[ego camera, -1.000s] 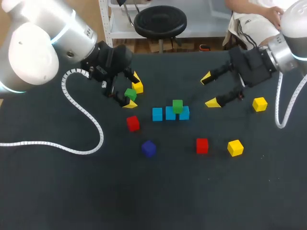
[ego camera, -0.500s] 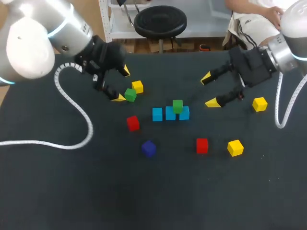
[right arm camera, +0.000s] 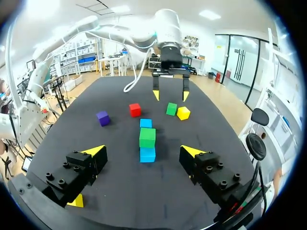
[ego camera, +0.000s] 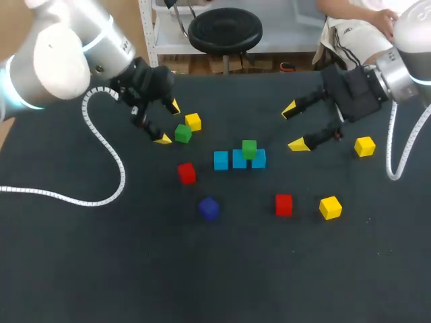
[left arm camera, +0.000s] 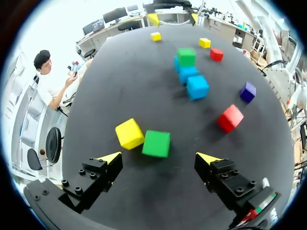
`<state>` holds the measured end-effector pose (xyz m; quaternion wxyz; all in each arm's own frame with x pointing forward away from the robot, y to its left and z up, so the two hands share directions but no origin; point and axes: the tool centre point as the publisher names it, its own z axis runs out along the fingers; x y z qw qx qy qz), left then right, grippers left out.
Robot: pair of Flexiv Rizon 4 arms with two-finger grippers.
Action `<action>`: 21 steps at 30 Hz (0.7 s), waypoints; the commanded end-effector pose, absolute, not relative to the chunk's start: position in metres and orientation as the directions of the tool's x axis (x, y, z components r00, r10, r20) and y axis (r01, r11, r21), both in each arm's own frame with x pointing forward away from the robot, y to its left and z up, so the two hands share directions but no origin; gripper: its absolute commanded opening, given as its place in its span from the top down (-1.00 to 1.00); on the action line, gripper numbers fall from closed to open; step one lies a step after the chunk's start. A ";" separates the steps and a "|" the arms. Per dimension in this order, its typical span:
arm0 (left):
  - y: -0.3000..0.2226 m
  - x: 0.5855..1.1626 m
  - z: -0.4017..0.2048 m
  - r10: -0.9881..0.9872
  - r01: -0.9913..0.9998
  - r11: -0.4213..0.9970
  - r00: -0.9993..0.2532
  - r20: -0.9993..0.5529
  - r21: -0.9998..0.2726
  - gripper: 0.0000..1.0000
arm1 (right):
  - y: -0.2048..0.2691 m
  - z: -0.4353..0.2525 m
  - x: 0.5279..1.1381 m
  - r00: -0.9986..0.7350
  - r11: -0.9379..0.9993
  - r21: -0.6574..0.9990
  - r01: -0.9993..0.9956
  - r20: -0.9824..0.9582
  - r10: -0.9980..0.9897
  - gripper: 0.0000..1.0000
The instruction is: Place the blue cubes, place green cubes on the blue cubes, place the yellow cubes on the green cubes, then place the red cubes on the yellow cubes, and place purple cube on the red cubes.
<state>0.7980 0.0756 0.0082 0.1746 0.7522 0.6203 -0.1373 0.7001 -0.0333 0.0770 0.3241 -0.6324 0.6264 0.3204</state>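
Observation:
Three blue cubes point(ego camera: 239, 160) lie in a row mid-table, with a green cube point(ego camera: 249, 149) stacked on the right pair. A second green cube point(ego camera: 182, 133) and a yellow cube point(ego camera: 193, 122) sit side by side at the left. My left gripper point(ego camera: 168, 122) stands open just left of them; in the left wrist view the green cube point(left arm camera: 156, 143) lies just ahead of its open fingertips, with nothing between them. My right gripper point(ego camera: 295, 126) hangs open right of the row, holding nothing. In the right wrist view the blue row point(right arm camera: 147, 154) lies ahead of the right gripper point(right arm camera: 143, 151).
A red cube point(ego camera: 186, 173) and a purple cube point(ego camera: 209, 208) lie in front of the row at the left. Another red cube point(ego camera: 283, 204) and a yellow cube point(ego camera: 330, 207) lie front right. A third yellow cube point(ego camera: 364, 146) sits at the far right.
My left gripper has drawn back to the left and come down, from high above the loose green cube; the cube stays on the table. The right arm has not moved.

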 end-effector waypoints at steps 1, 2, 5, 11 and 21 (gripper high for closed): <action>0.071 0.824 0.009 0.891 0.972 -0.231 0.193 -0.411 -0.044 -1.00 | -0.033 0.077 0.699 0.011 -0.003 -0.011 -1.000 -0.811 -0.584 -1.00; 0.072 0.826 0.009 0.894 0.970 -0.236 0.194 -0.404 -0.054 -1.00 | -0.033 0.077 0.699 0.011 -0.003 -0.011 -1.000 -0.811 -0.584 -1.00; 0.070 0.831 0.007 0.895 0.962 -0.258 0.204 -0.396 -0.087 -1.00 | -0.033 0.077 0.699 0.011 -0.003 -0.011 -1.000 -0.811 -0.584 -1.00; 0.067 0.835 0.000 0.902 0.952 -0.280 0.217 -0.374 -0.123 -1.00 | -0.033 0.077 0.699 0.011 -0.003 -0.011 -1.000 -0.811 -0.584 -1.00; 0.076 0.826 -0.006 0.914 0.962 -0.236 0.171 -0.367 -0.141 -1.00 | -0.033 0.077 0.699 0.011 -0.003 -0.011 -1.000 -0.811 -0.584 -1.00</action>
